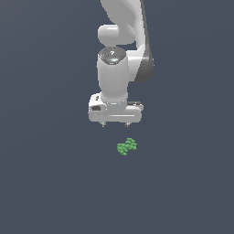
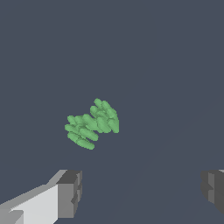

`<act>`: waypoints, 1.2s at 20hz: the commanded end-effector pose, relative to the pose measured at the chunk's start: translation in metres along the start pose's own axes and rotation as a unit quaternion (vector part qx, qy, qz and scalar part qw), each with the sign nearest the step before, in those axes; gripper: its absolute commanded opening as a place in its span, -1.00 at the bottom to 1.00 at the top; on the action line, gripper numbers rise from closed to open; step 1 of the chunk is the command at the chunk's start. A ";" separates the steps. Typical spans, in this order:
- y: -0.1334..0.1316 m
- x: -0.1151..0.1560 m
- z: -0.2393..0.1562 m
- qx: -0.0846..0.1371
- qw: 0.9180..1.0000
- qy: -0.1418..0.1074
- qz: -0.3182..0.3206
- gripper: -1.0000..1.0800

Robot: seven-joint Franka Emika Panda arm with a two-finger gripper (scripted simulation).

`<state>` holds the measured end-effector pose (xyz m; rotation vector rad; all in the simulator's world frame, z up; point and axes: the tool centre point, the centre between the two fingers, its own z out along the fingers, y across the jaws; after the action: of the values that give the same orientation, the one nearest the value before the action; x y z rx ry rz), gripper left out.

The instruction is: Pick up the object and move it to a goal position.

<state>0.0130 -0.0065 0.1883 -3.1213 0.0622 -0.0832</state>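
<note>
Exterior view: one white arm (image 1: 119, 50), one gripper (image 1: 115, 124), one green object (image 1: 126, 146). No readable writing. Gripper fingers spread apart, holding nothing. Object lies on the dark floor (image 1: 45, 183), near the gripper, toward the exterior view's bottom from it, not touching. Wrist view: two grey fingertips (image 2: 70, 192), wide gap; object (image 2: 92, 124) a lumpy, elongated cluster of bright green beads.
</note>
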 end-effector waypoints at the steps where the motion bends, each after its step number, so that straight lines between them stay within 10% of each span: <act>1: 0.000 0.000 0.000 0.000 1.000 0.000 0.000 0.92; 24: -0.023 -0.006 0.014 -0.004 0.999 -0.020 0.034 0.92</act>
<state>0.0082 0.0158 0.1757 -3.1258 0.1387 -0.0220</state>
